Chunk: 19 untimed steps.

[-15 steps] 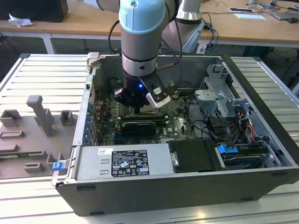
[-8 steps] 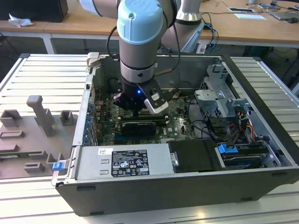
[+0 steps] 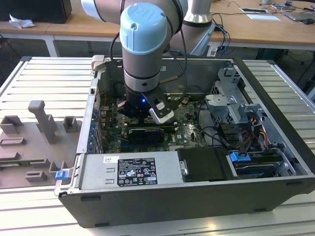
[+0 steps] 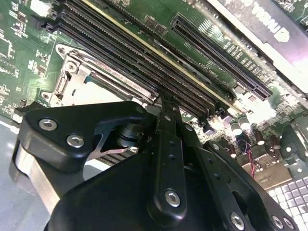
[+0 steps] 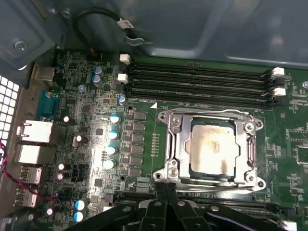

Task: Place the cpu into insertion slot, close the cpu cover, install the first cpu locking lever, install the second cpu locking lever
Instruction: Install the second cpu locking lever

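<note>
Wooden desks line the background behind an open computer case [image 3: 275,147]. Inside it, on the green motherboard [image 5: 86,144], the cpu [image 5: 214,144] lies flat in the insertion slot [image 5: 173,163], the cpu cover [image 5: 210,116] framing it. Gripper [image 5: 166,190] just beside the socket, fingertips pressed together, holding nothing; its body hides the socket's near edge.

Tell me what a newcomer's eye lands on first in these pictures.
First, the arm's pale blue joint cap, standing over the open computer case in the exterior view. In the first wrist view, the cpu shines silver in the insertion slot, with the cpu cover framing it. The gripper sits at the socket's edge, beside the memory slots.
</note>
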### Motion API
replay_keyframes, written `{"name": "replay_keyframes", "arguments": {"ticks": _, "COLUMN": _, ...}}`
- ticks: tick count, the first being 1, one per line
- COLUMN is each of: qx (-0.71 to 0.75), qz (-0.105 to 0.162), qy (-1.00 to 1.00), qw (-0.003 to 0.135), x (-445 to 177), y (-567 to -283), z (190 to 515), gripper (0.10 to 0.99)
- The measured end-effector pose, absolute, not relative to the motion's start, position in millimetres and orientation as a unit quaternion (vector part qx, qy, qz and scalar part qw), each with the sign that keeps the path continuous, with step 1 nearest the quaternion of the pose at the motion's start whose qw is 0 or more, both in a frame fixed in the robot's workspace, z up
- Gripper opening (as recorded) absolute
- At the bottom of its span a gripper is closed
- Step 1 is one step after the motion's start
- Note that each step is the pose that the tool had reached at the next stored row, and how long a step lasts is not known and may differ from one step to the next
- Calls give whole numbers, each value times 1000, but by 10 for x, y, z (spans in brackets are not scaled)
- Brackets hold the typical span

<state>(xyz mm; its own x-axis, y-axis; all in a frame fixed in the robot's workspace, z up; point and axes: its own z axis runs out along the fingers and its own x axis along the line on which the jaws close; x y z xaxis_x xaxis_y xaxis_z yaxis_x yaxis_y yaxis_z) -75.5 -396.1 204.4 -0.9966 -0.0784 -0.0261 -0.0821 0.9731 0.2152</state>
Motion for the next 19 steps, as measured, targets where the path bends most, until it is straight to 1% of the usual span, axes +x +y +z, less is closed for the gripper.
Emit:
{"name": "replay_keyframes", "arguments": {"ticks": 4, "qx": -41, "qz": 111, "qy": 993, "qw": 10, "x": -757, "y": -3962, "z": 2005, "gripper": 106}}
{"name": "replay_keyframes", "arguments": {"ticks": 6, "qx": -41, "qz": 119, "qy": 992, "qw": 11, "x": -771, "y": -3962, "z": 1982, "gripper": 106}}
{"name": "replay_keyframes", "arguments": {"ticks": 13, "qx": -43, "qz": 128, "qy": 991, "qw": 13, "x": -820, "y": -3954, "z": 1938, "gripper": 106}}
{"name": "replay_keyframes", "arguments": {"ticks": 19, "qx": -43, "qz": 128, "qy": 991, "qw": 13, "x": -825, "y": -3949, "z": 1974, "gripper": 106}}
